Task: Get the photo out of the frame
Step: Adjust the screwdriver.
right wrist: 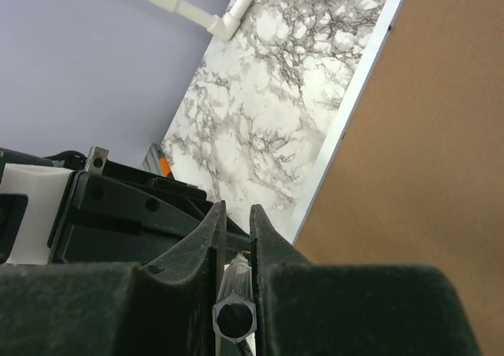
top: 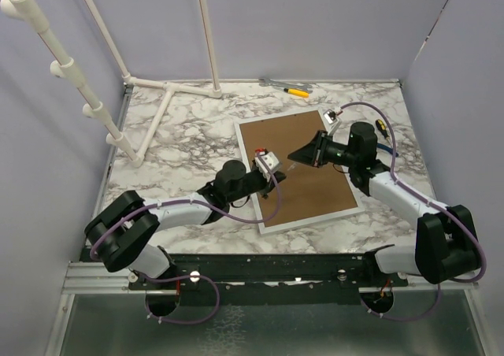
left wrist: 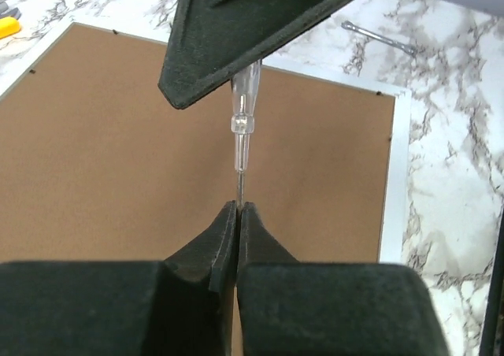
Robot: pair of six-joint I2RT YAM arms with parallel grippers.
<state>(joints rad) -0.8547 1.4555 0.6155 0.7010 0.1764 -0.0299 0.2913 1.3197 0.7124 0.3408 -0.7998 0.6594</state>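
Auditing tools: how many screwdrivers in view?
2: clear-handled screwdriver, handle in right gripper, shaft in left gripper; yellow-handled screwdriver, table's far edge. Possibly a third: yellow-black tool partly hidden by right arm.

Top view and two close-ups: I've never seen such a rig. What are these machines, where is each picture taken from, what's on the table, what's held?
A left arm and a right arm, both robots, are bolted at the near edge of the marble table, each ending in a two-finger gripper. The wide picture comes from a fixed camera above and behind them; the other two come from cameras on the two wrists, each showing its own black fingers. On the table the frame lies face down, brown back up; the photo is hidden. At the far edge lie a wrench and a yellow-handled tool, near a white pipe stand. The right gripper grips the handle of a clear-handled screwdriver; the left gripper is closed on its thin metal shaft, above the frame.
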